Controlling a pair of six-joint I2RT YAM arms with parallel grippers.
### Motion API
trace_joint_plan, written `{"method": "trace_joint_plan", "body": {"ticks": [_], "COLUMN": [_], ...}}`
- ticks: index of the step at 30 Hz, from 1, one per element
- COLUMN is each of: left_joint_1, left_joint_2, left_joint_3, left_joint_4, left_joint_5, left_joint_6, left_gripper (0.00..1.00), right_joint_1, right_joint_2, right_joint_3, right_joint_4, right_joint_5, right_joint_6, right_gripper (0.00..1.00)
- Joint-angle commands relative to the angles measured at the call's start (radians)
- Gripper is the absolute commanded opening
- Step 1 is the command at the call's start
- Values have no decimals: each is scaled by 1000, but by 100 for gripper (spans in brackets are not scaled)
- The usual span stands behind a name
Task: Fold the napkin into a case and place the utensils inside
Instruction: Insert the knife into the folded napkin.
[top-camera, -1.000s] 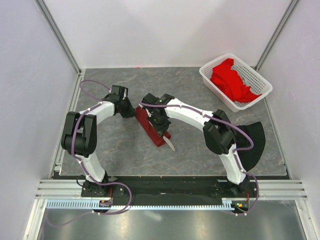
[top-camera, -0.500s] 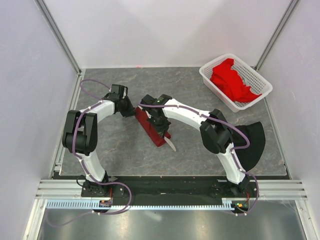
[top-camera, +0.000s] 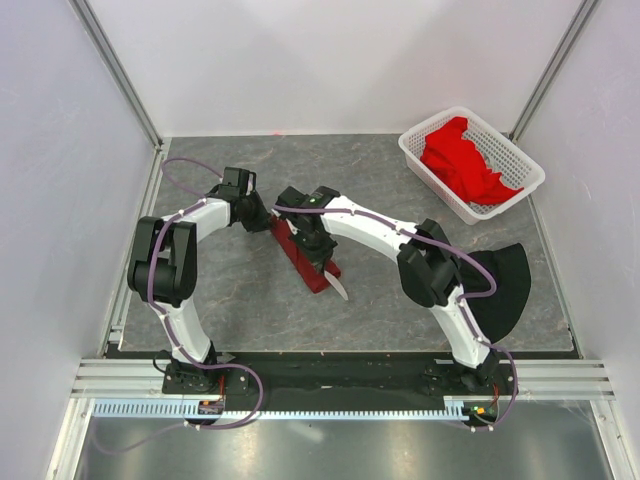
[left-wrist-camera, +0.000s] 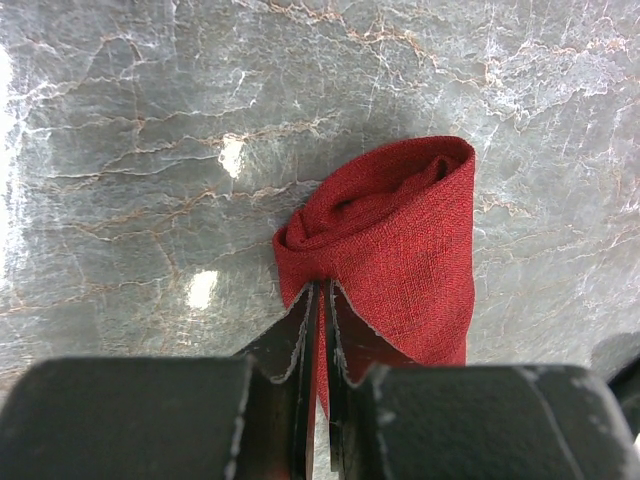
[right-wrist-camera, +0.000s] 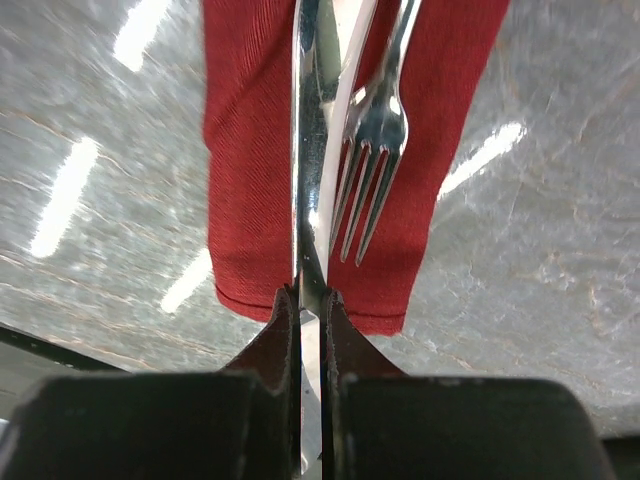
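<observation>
The utensil-loading step is under way: the right claw (right-wrist-camera: 310, 305) is pinching the slim silver knife (right-wrist-camera: 307, 150) over the dark maroon folded napkin case (right-wrist-camera: 245, 180), which is lying mid-way across the grey marbled worktop (top-camera: 250, 300), beside the silver fork (right-wrist-camera: 372, 195). The left claw (left-wrist-camera: 320, 315) is pinching the case's far end. Next, the knife probably needs sliding straight in. The white lattice basket (top-camera: 430, 178) at the far right corner is holding crumpled bright red cloth (top-camera: 460, 160).

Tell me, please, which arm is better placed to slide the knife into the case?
Right: the right pincer grips the slim silver knife, aligned along the folded maroon cloth case; the left pincer pinches that case's end.
</observation>
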Motion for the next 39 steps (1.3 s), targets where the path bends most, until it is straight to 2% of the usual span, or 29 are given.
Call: {"method": "trace_joint_plan", "body": {"ticks": [1, 8, 23, 29, 39], "left_joint_1": [5, 5, 5, 5, 5], "left_joint_2": [1, -31, -84, -42, 41], "left_joint_3": [16, 4, 27, 51, 94], "left_joint_4": [28, 25, 14, 16, 25], "left_joint_5": [12, 21, 38, 38, 29], "left_joint_6": [12, 12, -4, -10, -10], "left_gripper": [10, 10, 10, 10, 10], "right_joint_1": [5, 7, 7, 7, 1], "right_joint_2": [51, 127, -37, -93, -63], "right_joint_3": [121, 223, -41, -67, -60], "right_joint_4": [-28, -63, 3, 25, 5], "right_joint_5": [9, 14, 66, 63, 71], "right_joint_6": [6, 3, 15, 27, 13], "right_gripper": [0, 0, 0, 0, 0]}}
